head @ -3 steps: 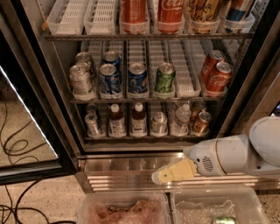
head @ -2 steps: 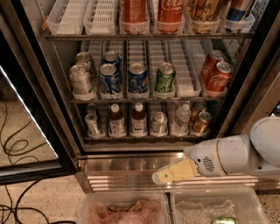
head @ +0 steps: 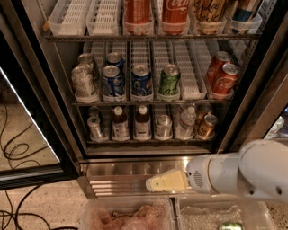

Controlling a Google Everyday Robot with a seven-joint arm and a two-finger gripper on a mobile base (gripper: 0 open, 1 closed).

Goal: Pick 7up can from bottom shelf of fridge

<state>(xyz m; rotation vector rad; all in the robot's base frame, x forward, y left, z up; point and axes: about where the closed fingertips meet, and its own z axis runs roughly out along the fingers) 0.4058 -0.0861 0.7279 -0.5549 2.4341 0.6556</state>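
Hovering gripper (head: 152,184) at fridge (head: 121,173) base edge, grip state unclear, 7up can (head: 163,125) mid bottom shelf (head: 148,141), well apart

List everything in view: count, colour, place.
fridge: one, black frame, door open.
top-rack drinks: several, mostly red.
silver cans: at least two, middle rack left.
blue cans: three, middle rack.
green can: one, middle rack.
red cans: two, middle rack right.
slim can: one, silver, bottom shelf left.
bottles: two, brown, bottom shelf.
7up can: one, pale silver, bottom shelf.
water bottle: one, clear, bottom shelf.
gold cans: two, bottom shelf right.
bins: two, clear, below fridge.
cables: black, floor left.
gripper: one, cream, at fridge base.
arm: white, lower right.
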